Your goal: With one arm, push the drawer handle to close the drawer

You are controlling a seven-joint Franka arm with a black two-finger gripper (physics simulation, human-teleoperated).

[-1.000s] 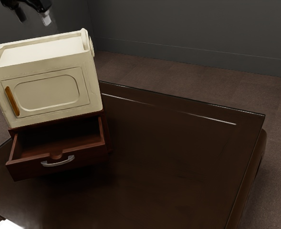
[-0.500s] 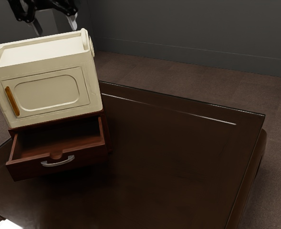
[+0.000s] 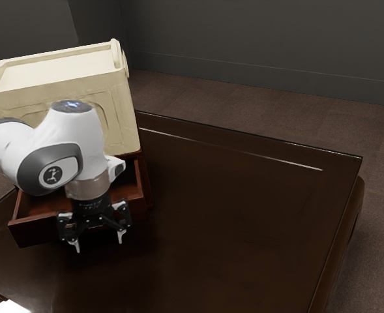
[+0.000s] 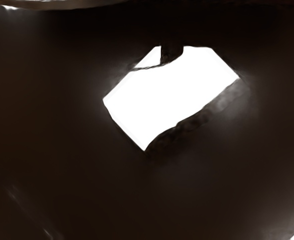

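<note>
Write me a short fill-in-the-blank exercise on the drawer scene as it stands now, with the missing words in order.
The drawer is not closed but stands ____.
The cream cabinet rests on ____ of the drawer's reddish-brown housing.
The two fingers of the black gripper are not together but ____.

Missing words: open; top; apart.

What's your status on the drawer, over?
Gripper open, at the front of the drawer. Drawer out, not closed. Handle hidden, contact unclear. No blockage seen; arm hides part of the inside.
</note>
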